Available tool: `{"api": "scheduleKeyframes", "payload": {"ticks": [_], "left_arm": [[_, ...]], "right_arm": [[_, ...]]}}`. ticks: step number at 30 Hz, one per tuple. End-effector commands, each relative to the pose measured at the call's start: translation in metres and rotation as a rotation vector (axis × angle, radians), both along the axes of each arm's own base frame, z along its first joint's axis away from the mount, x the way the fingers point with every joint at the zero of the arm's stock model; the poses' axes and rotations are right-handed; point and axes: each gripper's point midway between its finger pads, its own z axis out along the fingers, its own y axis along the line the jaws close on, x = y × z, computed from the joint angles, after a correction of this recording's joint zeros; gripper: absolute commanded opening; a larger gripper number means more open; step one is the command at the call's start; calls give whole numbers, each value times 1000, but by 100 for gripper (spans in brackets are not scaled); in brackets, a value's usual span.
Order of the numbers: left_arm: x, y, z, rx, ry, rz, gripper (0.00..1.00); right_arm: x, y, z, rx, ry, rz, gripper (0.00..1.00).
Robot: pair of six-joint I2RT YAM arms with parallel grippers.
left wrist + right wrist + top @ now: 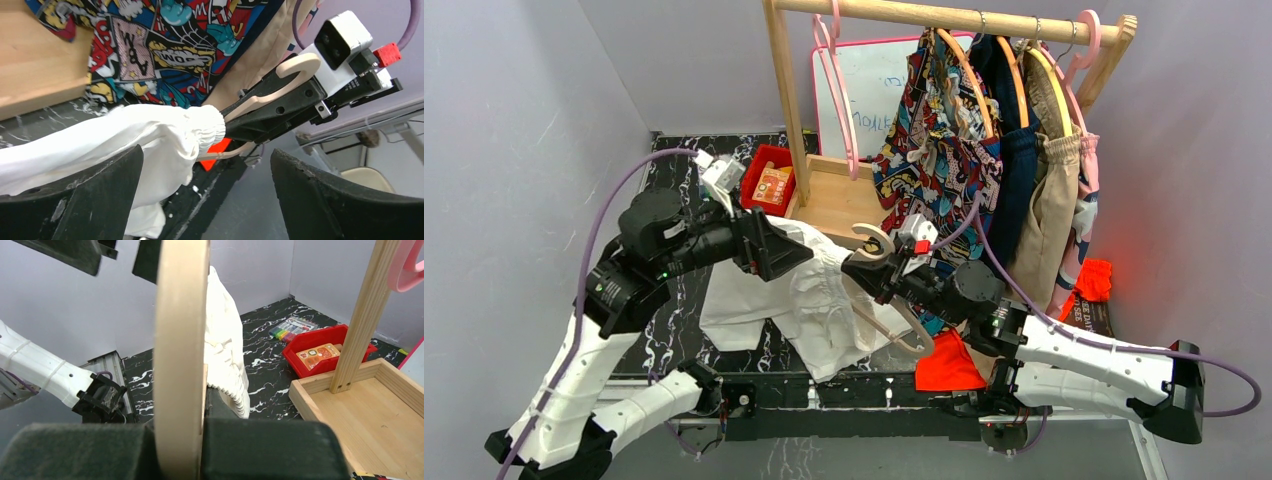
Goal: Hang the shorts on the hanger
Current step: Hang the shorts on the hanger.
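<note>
My right gripper [178, 442] is clamped on the hanger [876, 241] just below its hook, which points toward 12 o'clock in the top view. The shorts [809, 300] hang at 9 o'clock from that grip, with the waistband gathered round the hanger's arm and the legs drooping toward 7 o'clock. My left gripper [205, 160] stands spread wide at the shorts' 10 o'clock side. Cloth lies against one finger [90, 195], unpinched.
</note>
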Motion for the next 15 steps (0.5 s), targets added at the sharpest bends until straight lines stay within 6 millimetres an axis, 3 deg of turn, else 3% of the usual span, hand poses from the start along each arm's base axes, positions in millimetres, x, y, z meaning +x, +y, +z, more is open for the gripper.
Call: {"api": "scheduleKeyframes", "payload": {"ticks": [1,8,12,15], "left_arm": [[-7,25,24,31,-157,64,98],[4,48,40,123,-400,137,98],[-6,36,50,132,-569,4,98],[-24,19,59,97,-695,-169,98]], "right_arm": [[-6,-13,57,179,-67,0,0],[-16,-26,58,153,-79,23,0],[-27,-34,59,135,-81,62,0],[-37,-39,58,120,-80,104,0]]}}
